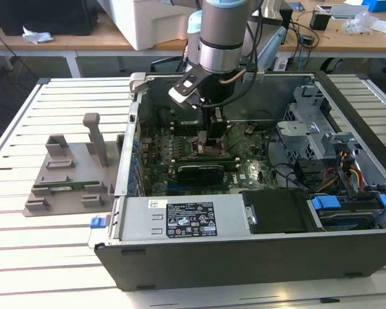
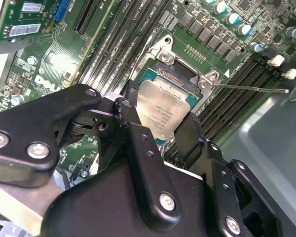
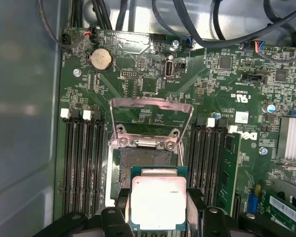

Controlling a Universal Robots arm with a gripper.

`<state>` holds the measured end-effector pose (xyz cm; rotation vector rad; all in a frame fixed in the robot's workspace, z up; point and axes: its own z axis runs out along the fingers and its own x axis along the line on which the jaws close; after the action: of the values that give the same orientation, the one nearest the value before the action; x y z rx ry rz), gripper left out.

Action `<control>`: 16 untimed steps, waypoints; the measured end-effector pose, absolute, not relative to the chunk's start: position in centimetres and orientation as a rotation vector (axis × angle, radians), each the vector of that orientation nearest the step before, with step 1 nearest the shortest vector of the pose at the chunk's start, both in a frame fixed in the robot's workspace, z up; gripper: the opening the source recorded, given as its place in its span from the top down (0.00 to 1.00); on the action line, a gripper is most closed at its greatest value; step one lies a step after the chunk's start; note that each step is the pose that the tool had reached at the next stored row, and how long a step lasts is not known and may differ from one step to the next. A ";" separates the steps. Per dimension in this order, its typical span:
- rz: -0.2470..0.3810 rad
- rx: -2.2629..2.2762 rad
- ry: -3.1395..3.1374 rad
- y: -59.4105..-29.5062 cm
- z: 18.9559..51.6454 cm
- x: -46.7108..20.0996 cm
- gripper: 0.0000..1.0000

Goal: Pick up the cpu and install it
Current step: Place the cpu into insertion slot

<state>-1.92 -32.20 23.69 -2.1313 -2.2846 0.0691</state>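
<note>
The cpu (image 2: pixel 164 109) (image 3: pixel 159 200) is a flat square chip with a silvery top and a green edge. It sits between the two black fingers (image 2: pixel 124 114) (image 3: pixel 119 203) of my gripper (image 2: pixel 160 126) (image 3: pixel 159 210), which is shut on its sides. The chip hangs just over the open black socket (image 3: pixel 140 159) (image 2: pixel 180 74) on the motherboard, covering part of it. The socket's metal load frame (image 3: pixel 153 104) is swung up and open. In the exterior view my gripper (image 1: pixel 213 143) reaches down into the open computer case.
Memory slots (image 3: pixel 81 163) (image 3: pixel 207 158) flank the socket on both sides. A dark card (image 1: pixel 199 171), the power supply (image 1: pixel 193 219), the drive cage (image 1: pixel 321 138) and cables crowd the case. A grey fixture (image 1: pixel 67 170) with a memory stick (image 1: pixel 65 187) lies on the slatted table.
</note>
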 end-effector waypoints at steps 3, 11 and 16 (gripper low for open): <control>0.070 -2.131 -2.284 -32.2 23.1 -1.9 0.45; 0.070 -2.133 -2.282 -32.2 21.5 -1.8 0.45; 0.069 -2.185 -2.231 -31.8 21.2 -1.9 0.45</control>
<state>-1.85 -31.84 21.19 -2.1847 -2.2311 0.0695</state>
